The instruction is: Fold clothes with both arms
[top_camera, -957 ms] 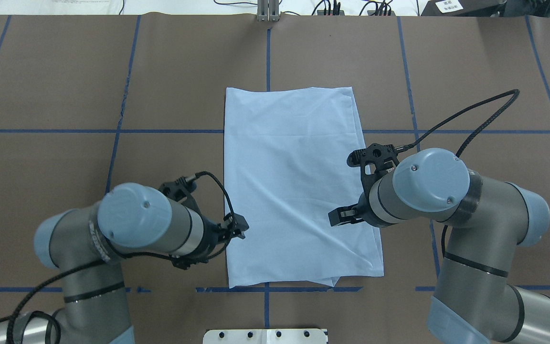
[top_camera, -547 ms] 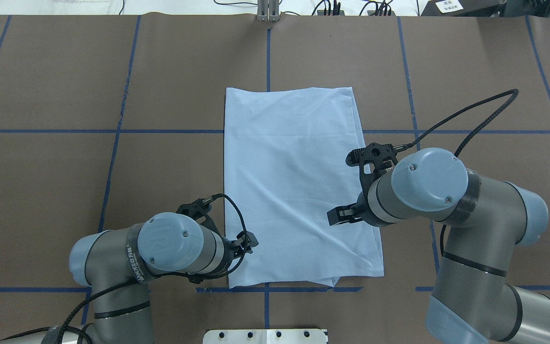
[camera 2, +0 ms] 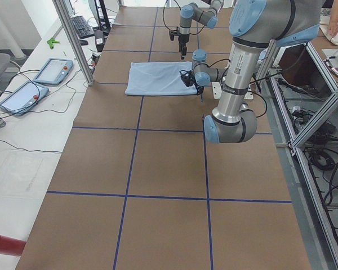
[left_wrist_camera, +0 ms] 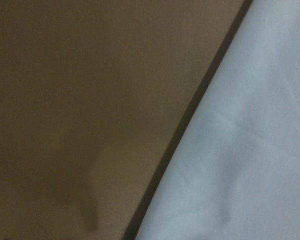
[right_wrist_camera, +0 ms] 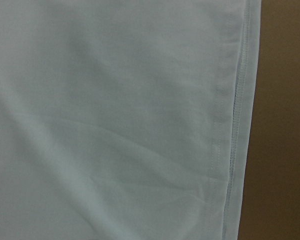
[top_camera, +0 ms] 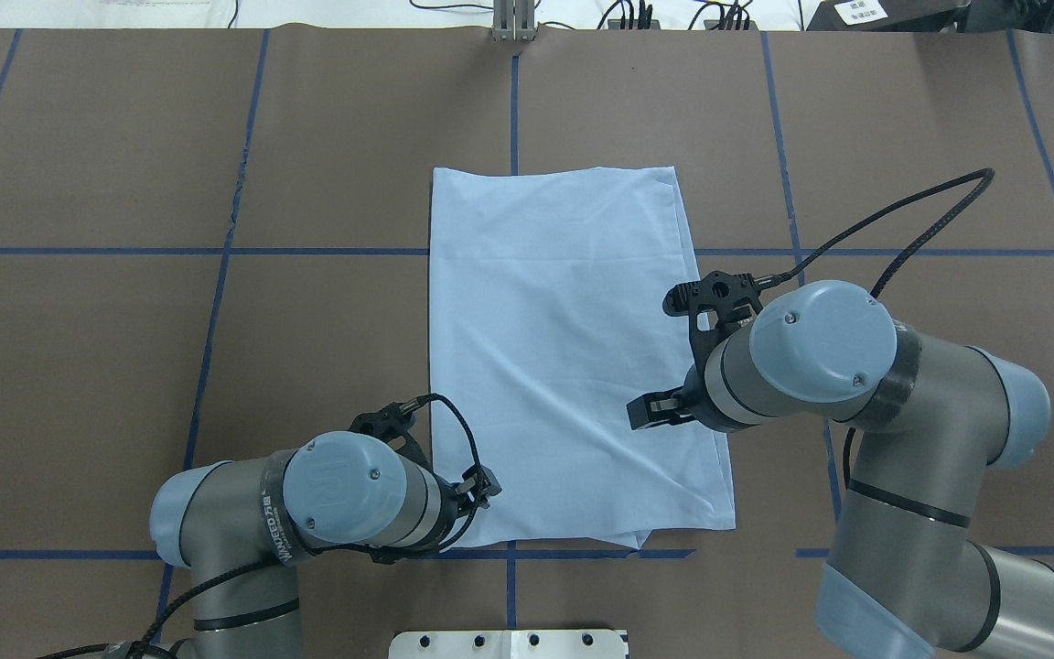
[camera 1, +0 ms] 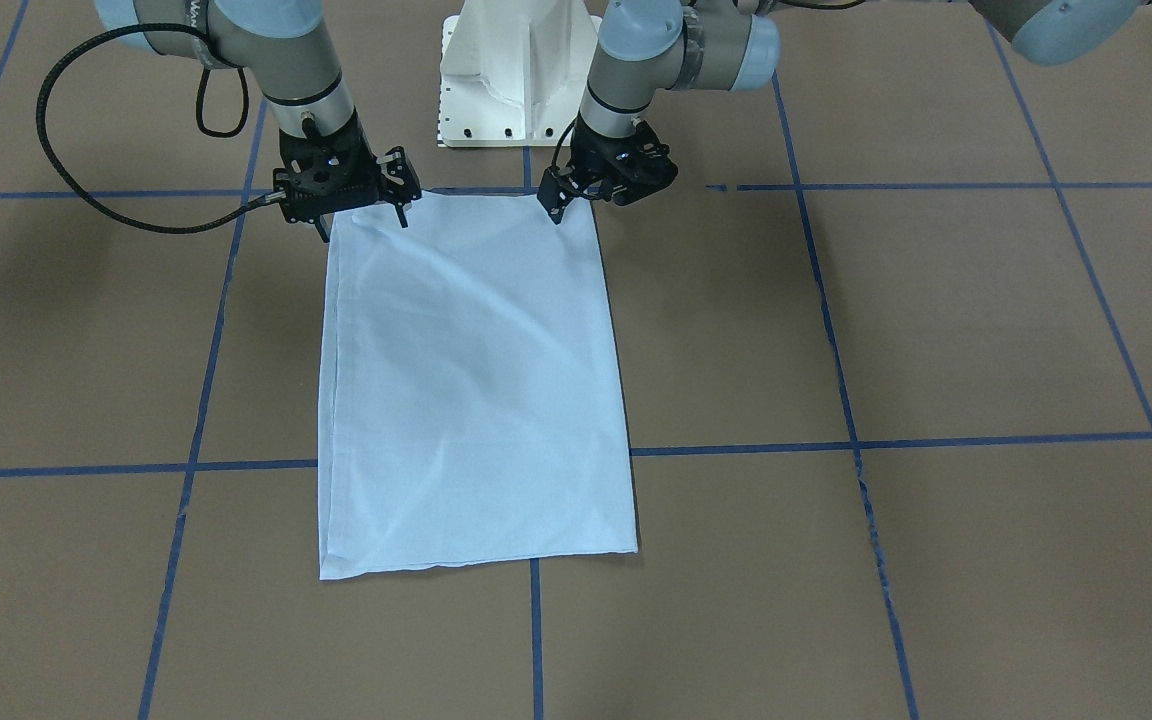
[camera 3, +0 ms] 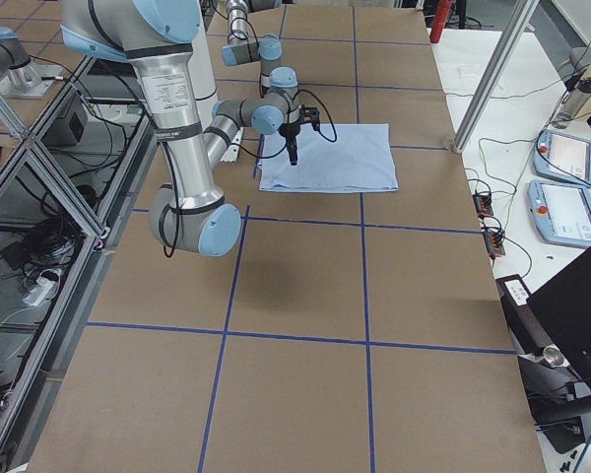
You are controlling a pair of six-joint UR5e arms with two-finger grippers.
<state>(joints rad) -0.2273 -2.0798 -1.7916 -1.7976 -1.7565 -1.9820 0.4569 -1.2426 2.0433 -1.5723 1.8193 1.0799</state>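
At the left, the left gripper point(top_camera: 481, 482) sits low at the near-left corner of the T-shirt point(top_camera: 564, 302), right on the cloth's edge. Its fingers are apart, and the wrist camera shows the shirt's edge against the brown surface point(top_camera: 124, 137).

In the middle, the shirt lies flat as one long, narrow rectangle, running from the robot's side toward the far side. No sleeve, collar or print shows, so the sides look to be folded in. A little under-layer peeks out along the near edge, and a few soft creases cross the top.

At the right, the right gripper point(camera 1: 363, 228) hangs over the near-right corner with its fingers apart, holding nothing. Its wrist camera looks down on the hemmed right edge.

By my reading the lengthwise folds are done. The crosswise fold is left: both near corners need pinching, then carrying over to the far edge, perhaps more than once.
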